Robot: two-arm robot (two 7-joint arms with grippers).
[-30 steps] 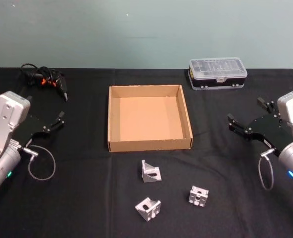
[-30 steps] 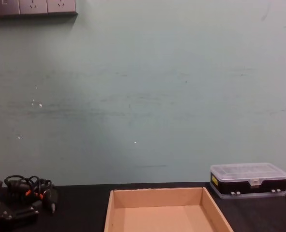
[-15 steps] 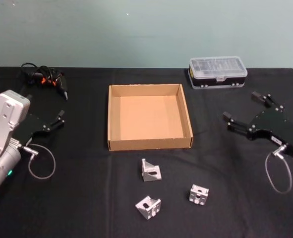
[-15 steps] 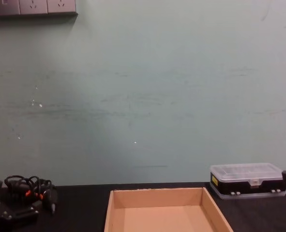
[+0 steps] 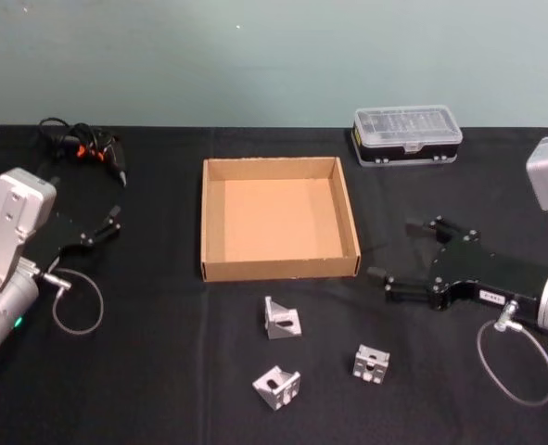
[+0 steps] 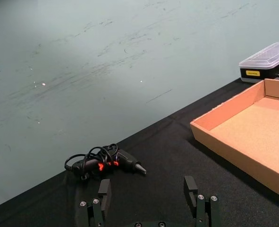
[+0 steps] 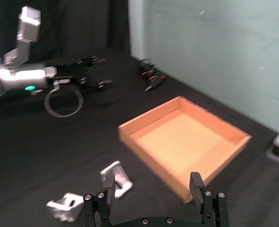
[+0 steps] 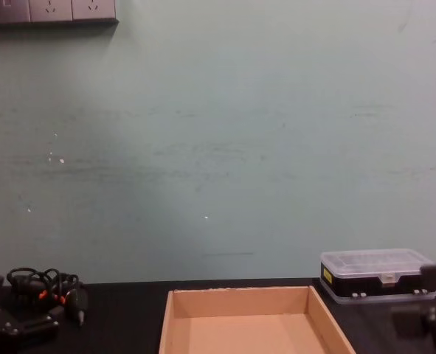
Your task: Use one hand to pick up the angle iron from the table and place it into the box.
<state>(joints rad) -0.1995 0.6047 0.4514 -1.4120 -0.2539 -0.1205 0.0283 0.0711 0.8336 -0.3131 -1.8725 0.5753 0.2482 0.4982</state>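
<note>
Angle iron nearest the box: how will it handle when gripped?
Angle iron looks bare metal: probably rigid, heavy for its size, perhaps slippery. Flat faces suggest no rolling. Open right gripper is right of the box; left gripper parked left.

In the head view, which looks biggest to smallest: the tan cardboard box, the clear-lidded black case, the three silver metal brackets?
1. Tan cardboard box.
2. Clear-lidded black plastic case, lying farther back.
3. Silver metal brackets: three, looking about alike, so unranked.
</note>
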